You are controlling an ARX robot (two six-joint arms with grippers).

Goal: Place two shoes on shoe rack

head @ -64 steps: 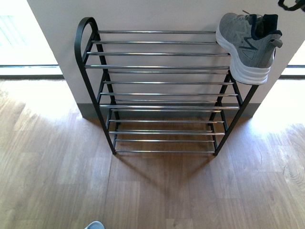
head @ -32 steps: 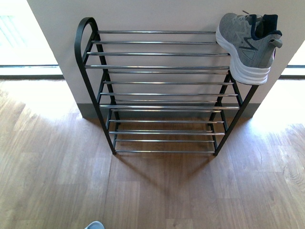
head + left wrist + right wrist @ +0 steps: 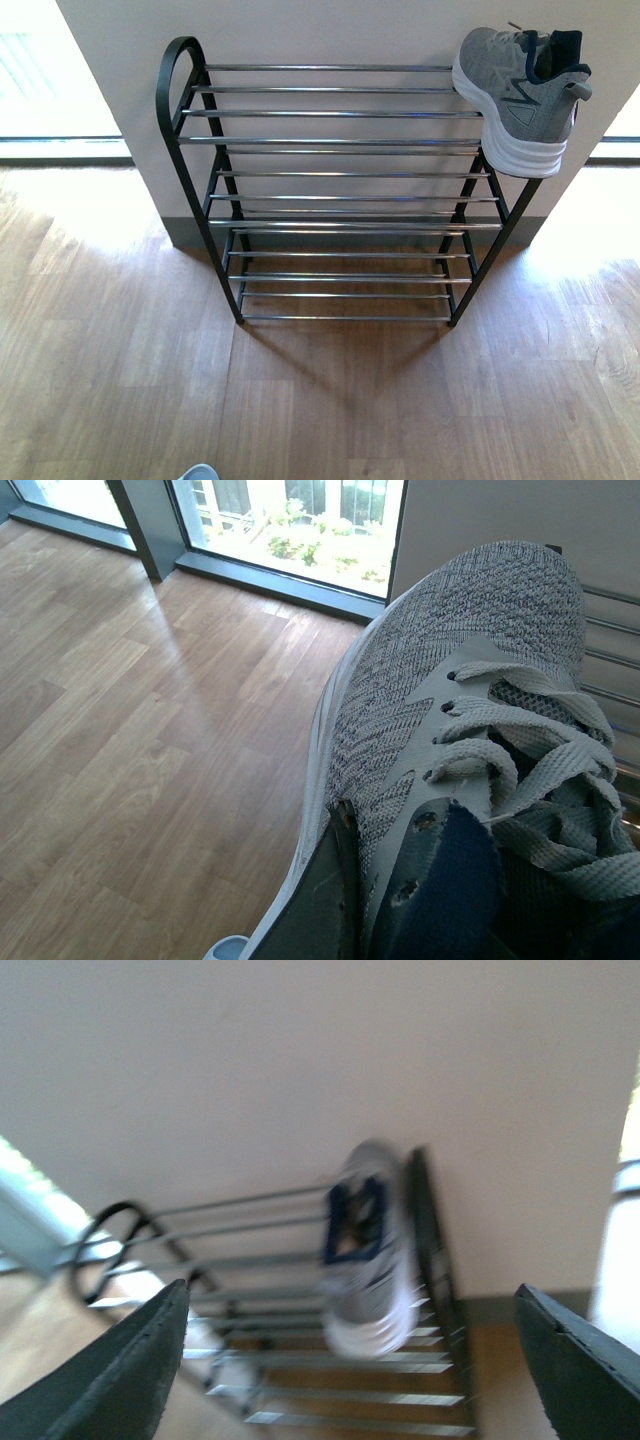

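One grey sneaker (image 3: 520, 95) parked at the right end of the shoe rack (image 3: 340, 190) top tier; right tool (image 3: 345, 1370) spread wide, empty. With the left tool (image 3: 400, 920) clamped on the collar of the second sneaker (image 3: 450, 730), away from the rack, bring it in level beside the first and rest the sole across several bars before letting go.

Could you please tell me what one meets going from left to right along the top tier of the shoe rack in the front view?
Arched black side rail → chrome bars of the top tier → grey sneaker at the far right end.
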